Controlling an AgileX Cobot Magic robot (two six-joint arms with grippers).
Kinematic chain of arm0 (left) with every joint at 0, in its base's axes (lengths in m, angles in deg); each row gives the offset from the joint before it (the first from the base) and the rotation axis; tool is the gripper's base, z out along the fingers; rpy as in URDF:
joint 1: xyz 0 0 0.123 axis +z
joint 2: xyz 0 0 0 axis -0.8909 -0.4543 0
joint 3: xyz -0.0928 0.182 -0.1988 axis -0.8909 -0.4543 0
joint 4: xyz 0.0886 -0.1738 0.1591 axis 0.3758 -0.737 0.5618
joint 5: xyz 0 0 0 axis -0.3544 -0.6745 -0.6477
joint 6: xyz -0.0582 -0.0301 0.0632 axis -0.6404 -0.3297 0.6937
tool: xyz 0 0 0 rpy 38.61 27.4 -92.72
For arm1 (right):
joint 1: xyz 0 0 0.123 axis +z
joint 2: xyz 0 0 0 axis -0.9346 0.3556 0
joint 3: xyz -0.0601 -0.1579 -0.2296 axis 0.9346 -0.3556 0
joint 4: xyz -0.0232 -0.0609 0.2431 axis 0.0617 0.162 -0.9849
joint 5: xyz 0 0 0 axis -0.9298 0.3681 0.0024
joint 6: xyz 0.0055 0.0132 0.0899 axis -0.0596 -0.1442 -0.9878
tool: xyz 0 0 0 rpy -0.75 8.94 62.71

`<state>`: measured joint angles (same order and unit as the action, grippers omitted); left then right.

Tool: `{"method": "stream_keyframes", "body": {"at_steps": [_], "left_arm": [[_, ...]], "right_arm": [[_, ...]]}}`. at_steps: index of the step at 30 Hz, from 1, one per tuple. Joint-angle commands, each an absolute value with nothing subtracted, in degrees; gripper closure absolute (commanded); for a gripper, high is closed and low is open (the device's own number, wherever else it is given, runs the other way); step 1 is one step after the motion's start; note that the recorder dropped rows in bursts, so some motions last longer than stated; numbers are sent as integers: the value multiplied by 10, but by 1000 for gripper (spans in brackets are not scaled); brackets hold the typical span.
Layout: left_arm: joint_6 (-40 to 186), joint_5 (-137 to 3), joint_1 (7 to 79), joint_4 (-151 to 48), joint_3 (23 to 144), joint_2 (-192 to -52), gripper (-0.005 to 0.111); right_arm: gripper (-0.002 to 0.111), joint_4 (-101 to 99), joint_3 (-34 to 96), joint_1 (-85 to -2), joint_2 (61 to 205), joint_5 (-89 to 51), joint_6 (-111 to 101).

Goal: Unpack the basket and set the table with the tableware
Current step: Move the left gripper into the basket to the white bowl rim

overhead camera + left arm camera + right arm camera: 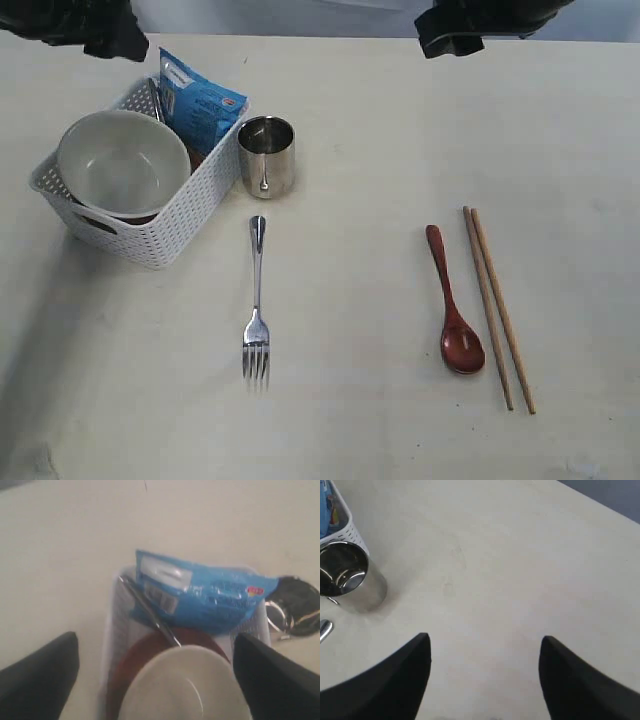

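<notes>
The basket [150,238] sits at about ten o'clock on the table [380,120], a broad pale cream top with faint specks and a few small scuffs. In the exterior view, a steel fork [257,310] lies at seven o'clock, tines toward the near edge. At four o'clock a dark red spoon [455,305] lies just beside a pair of wooden chopsticks [497,308], which are on its three o'clock side, all pointing roughly near to far. Farther back, a shiny steel cup [266,156] stands upright just beside the basket's three o'clock corner. Inside the basket a cream bowl [122,160] rests on a reddish-brown plate [132,657]. Behind the bowl a steel knife [150,612] leans against a blue snack packet [200,100]. The left gripper [155,685] hovers above the basket, its claw released and empty. The right gripper [485,677] hangs over bare table near the cup, also released and empty. Past the table's far edge runs a plain pale grey-blue wall [300,14].
</notes>
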<state>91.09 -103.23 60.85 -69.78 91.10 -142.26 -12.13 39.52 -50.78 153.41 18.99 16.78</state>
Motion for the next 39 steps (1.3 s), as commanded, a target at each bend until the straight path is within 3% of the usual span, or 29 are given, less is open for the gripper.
{"method": "stream_keyframes", "body": {"at_steps": [1, 7, 36, 39], "left_arm": [[853, -1102, 611, -622, 925, -1425, 43], [861, -1195, 611, -618, 925, -1427, 47], [844, -1173, 611, -558, 925, -1521, 48], [836, -1173, 611, -558, 925, -1521, 58]], "right_arm": [[48, -133, 393, -509, 1529, 185, 171], [48, -149, 393, -509, 1529, 185, 171], [48, -174, 383, -509, 1529, 169, 185], [48, -174, 383, -509, 1529, 169, 188]]}}
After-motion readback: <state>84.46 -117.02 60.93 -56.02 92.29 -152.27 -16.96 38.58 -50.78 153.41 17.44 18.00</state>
